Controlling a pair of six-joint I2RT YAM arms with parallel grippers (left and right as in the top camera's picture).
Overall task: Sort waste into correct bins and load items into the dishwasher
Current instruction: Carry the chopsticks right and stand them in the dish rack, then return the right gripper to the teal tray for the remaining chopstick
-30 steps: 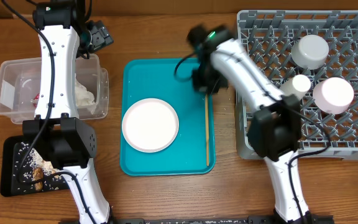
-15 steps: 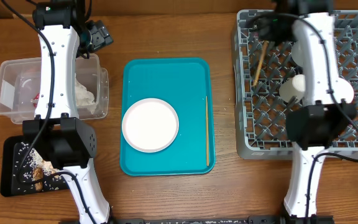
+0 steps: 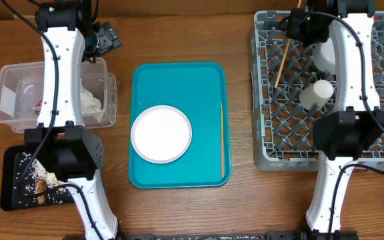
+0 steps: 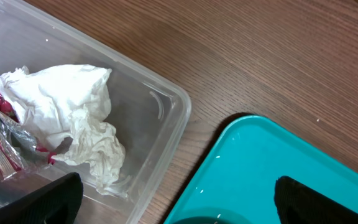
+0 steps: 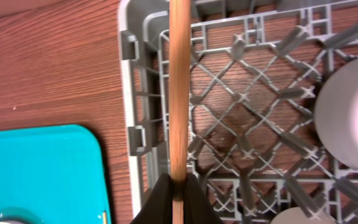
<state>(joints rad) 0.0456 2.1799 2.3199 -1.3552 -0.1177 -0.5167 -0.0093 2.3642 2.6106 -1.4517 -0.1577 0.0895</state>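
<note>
My right tool (image 5: 178, 190) clamps one chopstick (image 5: 179, 81) above the tray-side edge of the dish rack (image 3: 262, 143); my left tool (image 4: 179, 199) stands apart near the clear tub (image 4: 160, 106); the second chopstick (image 3: 222, 140) lies on the teal tray (image 3: 179, 175).

R arm (image 3: 352, 67) hides most of pale pink bowl (image 3: 323, 59) in rack (image 3: 272, 133); chopstick (image 5: 178, 93) tip cut off up top.

Brown wooden table (image 3: 179, 213) — grain plainly visible, evenly lit.

Bright, even light, soft shadows; wrist views slightly blurred.
</note>
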